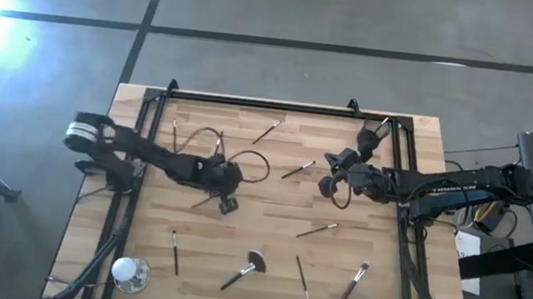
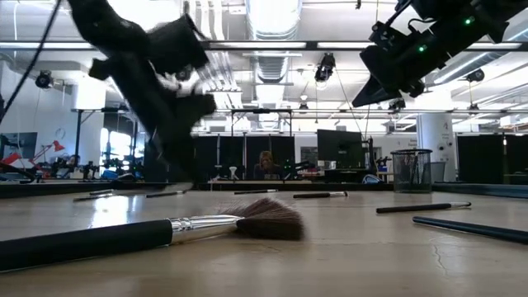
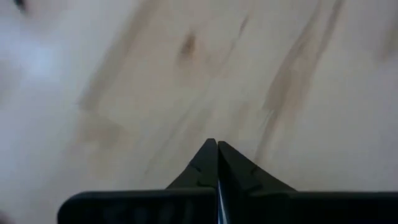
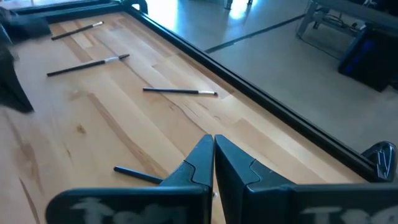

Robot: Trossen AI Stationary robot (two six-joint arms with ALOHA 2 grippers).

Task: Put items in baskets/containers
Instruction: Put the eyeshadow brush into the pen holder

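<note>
Brushes lay scattered over the wooden bench in the high view: fan brush near the front edge, w/ slim ones beside it, more mid-bench and toward the back. Left gripper hung over bench centre-left, right gripper over centre-right, well apart; a clear glass object sat at the front-left corner. Low view: fan brush lay closest, bristles pointing right, other brushes flat farther back, a dark mesh cup upright at the far right; left arm blurred. Left wrist view: jaws pressed together, nothing between them, bare wood under them. Right wrist view: jaws also closed & empty, a brush handle just beside them, three brushes farther along the bench.
</note>
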